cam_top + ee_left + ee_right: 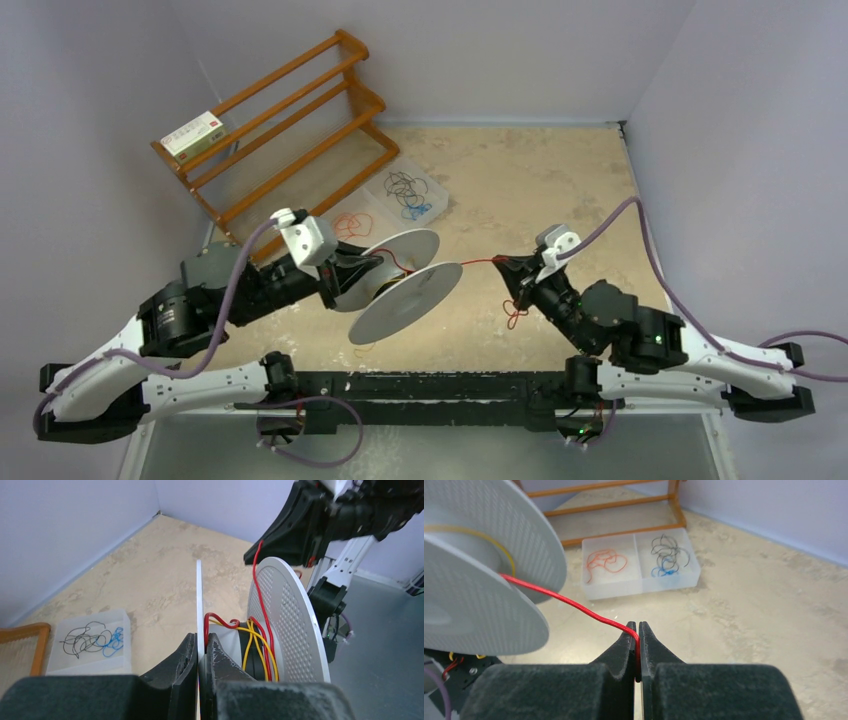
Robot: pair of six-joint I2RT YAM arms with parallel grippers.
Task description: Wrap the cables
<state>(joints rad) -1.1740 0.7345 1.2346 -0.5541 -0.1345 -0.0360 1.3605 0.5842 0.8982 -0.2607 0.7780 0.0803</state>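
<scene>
A white spool (405, 285) with two perforated discs hangs above the table's middle. My left gripper (345, 275) is shut on one disc's thin rim (199, 595); yellow and red turns (257, 645) lie on the hub. A bright red cable (480, 263) runs taut from the spool to my right gripper (508, 268), which is shut on it (637, 642). The cable's loose end hangs below that gripper (514, 312). Black and blue cables (410, 195) and an orange-red one (348, 222) lie in a clear tray (432, 185).
A wooden rack (290, 125) stands at the back left with a small box (195, 135) on its top shelf. The walls close in on both sides. A black rail (420, 385) runs along the near edge.
</scene>
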